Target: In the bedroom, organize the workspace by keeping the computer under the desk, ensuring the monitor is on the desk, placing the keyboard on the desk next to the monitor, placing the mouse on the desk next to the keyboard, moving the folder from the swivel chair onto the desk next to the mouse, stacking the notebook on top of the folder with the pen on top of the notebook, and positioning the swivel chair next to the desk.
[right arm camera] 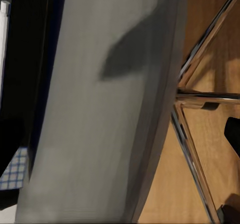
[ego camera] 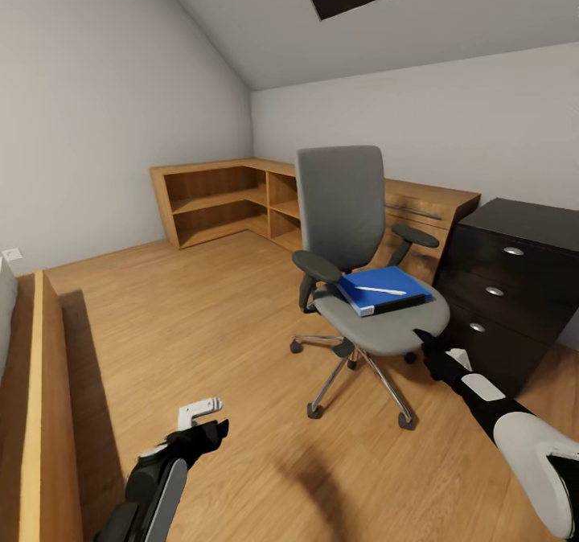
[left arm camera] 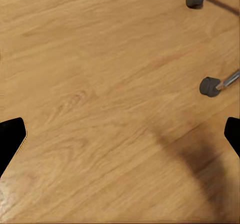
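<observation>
Showing both jaws spread wide and empty: the left gripper (left arm camera: 122, 134) hangs over bare wooden floor (ego camera: 201, 325); the right gripper (ego camera: 426, 347) reaches the front edge of the swivel chair (ego camera: 354, 236) seat. The blue folder (ego camera: 384, 289) lies on that seat, the pen (ego camera: 381, 290) atop it. The black drawer unit (ego camera: 507, 285) stands just beside.

Even, soft daylight fills my head view, no glare, with straight walls bowing near the edges from the wide lens. A dark blurry shadow falls on the wooden floor (ego camera: 241, 325) below my arms, also across my left wrist view. My right wrist view is dim and smeared, the swivel chair (right arm camera: 95, 109) seat soft with a shadow patch.
</observation>
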Available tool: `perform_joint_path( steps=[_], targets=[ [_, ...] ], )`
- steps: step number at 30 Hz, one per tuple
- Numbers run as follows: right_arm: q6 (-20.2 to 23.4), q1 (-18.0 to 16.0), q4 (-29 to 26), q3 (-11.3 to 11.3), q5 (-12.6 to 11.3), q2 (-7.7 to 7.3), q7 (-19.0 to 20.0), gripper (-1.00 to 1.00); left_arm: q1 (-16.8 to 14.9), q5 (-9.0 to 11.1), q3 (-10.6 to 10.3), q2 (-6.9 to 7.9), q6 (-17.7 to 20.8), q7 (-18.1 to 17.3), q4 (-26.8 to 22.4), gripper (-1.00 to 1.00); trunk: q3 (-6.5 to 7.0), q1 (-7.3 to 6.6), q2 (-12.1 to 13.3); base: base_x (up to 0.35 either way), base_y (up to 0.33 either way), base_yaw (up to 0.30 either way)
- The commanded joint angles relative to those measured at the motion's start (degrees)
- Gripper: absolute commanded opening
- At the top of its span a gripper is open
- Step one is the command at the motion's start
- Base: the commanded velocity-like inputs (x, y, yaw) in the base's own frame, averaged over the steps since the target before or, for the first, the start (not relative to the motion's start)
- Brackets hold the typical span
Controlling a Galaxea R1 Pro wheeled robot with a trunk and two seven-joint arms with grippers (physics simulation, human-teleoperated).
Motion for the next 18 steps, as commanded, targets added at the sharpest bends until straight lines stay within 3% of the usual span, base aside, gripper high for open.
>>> perform_joint_path(
  steps=[1, 2, 5, 10, 18],
  targets=[
    [0.41, -0.02, 0.02, -0.48, -0.02, 0.15, 0.15, 1.0, -0.04, -0.25, -0.57, 0.0, 0.19, 0.55, 0.16, 1.0, -0.05, -0.01, -0.02, 0.013, -0.002, 0.0],
    [0.41, 0.0, 0.02, -0.47, 0.01, 0.37, 0.15, 1.0, -0.04, -1.75, -1.29, -0.06, 0.17, 0.59, 0.48, 1.0, -0.05, -0.01, -0.02, 0.009, -0.001, 0.0],
    [0.41, -0.02, 0.02, -0.47, 0.05, 0.6, 0.16, 1.0, -0.03, -3.64, -2.1, -0.15, 0.13, 0.63, 0.81, 1.0, -0.05, -0.01, -0.02, 0.005, -0.001, 0.0],
    [0.39, 0.0, 0.02, -0.46, 0.23, 0.74, 0.16, 1.0, -0.02, -4.63, -2.52, -0.19, 0.06, 0.65, 0.98, 1.0, -0.05, -0.01, -0.02, 0.002, 0.0, 0.0],
    [0.41, 0.02, 0.02, -0.46, 3.02, 0.99, 0.16, 1.0, -0.03, -4.95, -2.67, -0.28, 0.02, 0.66, 1.04, 1.0, -0.05, -0.01, -0.02, 0.0, 0.0, 0.0]
  ],
)
